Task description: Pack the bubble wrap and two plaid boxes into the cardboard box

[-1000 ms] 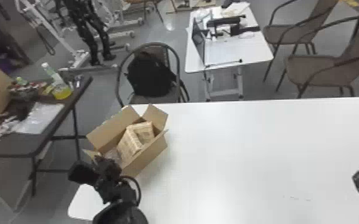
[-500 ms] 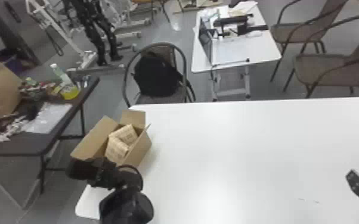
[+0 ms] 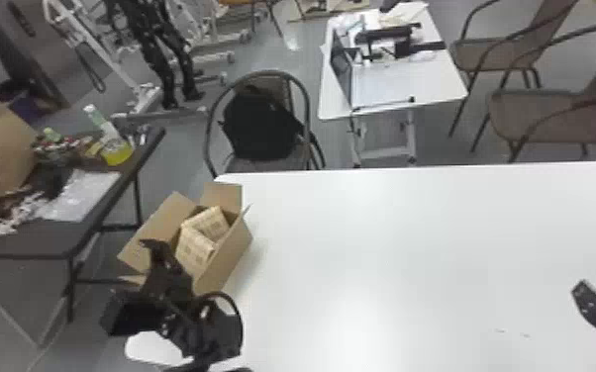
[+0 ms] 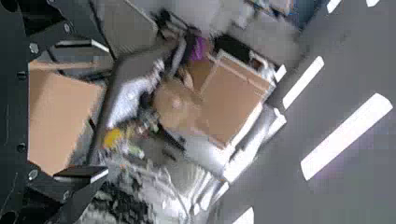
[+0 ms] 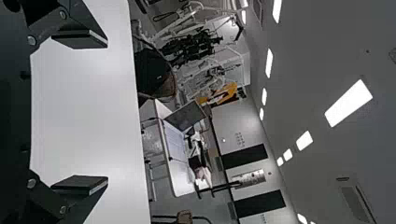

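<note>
Two plaid boxes (image 3: 195, 249) are in the cardboard box (image 3: 230, 255), flaps up. Carton has shifted left on the worktop (image 3: 411, 247) over the last second; left tool (image 4: 103, 108) has swung up beside it. Reads as packing near done; can't confirm bubble wrap. Left tool: fingers wide apart, holding nothing, contact with carton unclear. Right tool (image 5: 107, 111): released, fingers spread, empty, at the worktop's right.
</note>
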Robot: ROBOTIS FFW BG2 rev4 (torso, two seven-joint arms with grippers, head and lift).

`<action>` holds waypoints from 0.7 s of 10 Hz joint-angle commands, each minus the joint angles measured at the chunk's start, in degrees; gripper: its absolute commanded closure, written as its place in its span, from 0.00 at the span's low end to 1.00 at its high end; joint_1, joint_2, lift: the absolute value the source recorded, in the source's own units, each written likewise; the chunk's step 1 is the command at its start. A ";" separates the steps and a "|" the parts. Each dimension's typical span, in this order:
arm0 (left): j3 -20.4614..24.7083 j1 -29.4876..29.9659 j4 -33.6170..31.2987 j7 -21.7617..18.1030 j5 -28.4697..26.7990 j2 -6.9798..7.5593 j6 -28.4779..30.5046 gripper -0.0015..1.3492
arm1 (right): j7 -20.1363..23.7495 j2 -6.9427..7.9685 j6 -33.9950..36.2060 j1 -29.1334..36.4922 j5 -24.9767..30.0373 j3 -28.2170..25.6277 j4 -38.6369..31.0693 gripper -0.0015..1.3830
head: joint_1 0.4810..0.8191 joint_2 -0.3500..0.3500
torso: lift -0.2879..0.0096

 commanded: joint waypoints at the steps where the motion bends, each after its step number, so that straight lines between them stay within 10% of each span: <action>1: -0.39 8.51 -12.58 -5.93 -8.18 -0.30 5.91 0.11 | -0.33 0.36 0.08 0.93 1.18 -0.67 -2.68 0.18 | 0.63 1.00 | 0.92; 5: -10.85 25.56 -20.67 -22.46 -10.38 -0.56 13.29 0.11 | -2.26 0.89 -0.36 8.32 11.38 -4.28 -8.74 0.18 | 0.63 0.85 | 0.92; 7: -10.24 31.18 -19.62 -30.46 -11.26 -0.83 16.37 0.12 | -9.03 3.70 -4.58 15.35 12.52 -4.10 -9.00 0.18 | 0.63 0.69 | 0.92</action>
